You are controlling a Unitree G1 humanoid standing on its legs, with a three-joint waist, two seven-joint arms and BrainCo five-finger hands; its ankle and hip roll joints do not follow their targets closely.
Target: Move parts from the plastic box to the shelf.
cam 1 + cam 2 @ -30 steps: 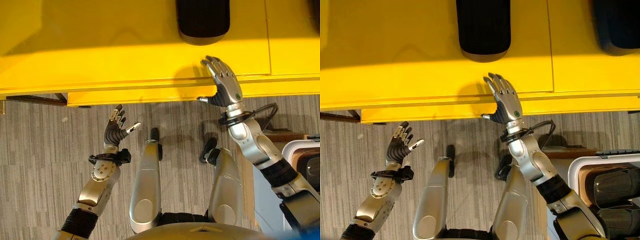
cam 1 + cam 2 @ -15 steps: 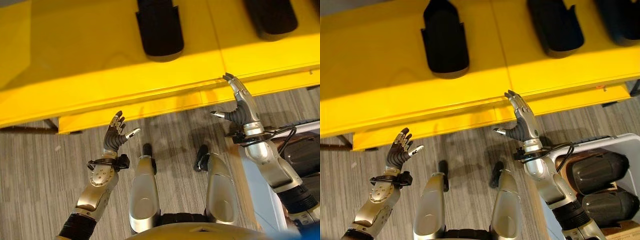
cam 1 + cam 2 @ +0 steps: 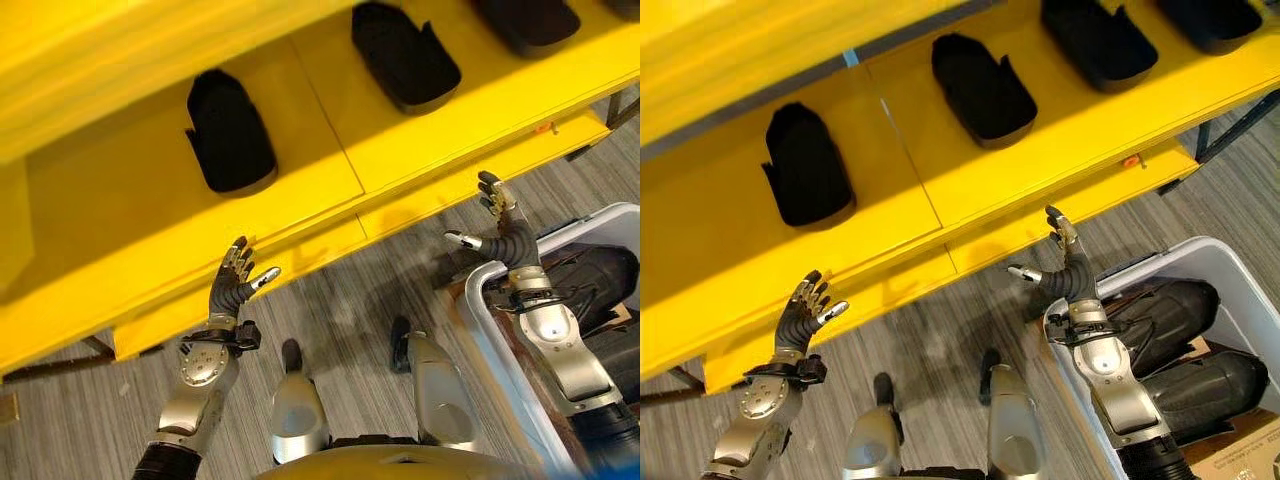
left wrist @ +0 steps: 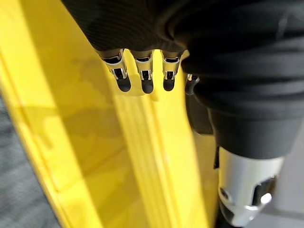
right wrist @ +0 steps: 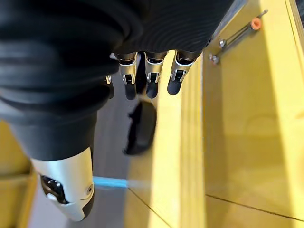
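Several black moulded parts lie on the yellow shelf (image 3: pixel 330 150): one (image 3: pixel 229 132) at the left, one (image 3: pixel 403 55) in the middle, another (image 3: pixel 527 17) further right. More black parts (image 3: pixel 1170 313) fill the white plastic box (image 3: pixel 1230 262) at the lower right. My right hand (image 3: pixel 1068 272) is raised open and empty over the box's near corner, just below the shelf's front edge. My left hand (image 3: pixel 232 283) is held up open and empty before the lower yellow ledge (image 3: pixel 200 310). The right wrist view shows straight fingers (image 5: pixel 152 76) and a shelved part (image 5: pixel 141 127) past them.
The shelf's front edge has a small orange-tipped pin (image 3: pixel 1130 161) near my right hand. A dark shelf leg (image 3: pixel 1225 125) stands at the far right. Grey striped carpet (image 3: pixel 350 300) lies between shelf and box. A brown cardboard piece (image 3: pixel 1240 455) sits in the box.
The camera has swung right and tilted, bringing more shelf parts and the box into view. My right hand has come away from the shelf edge toward the box. The left hand keeps its pose.
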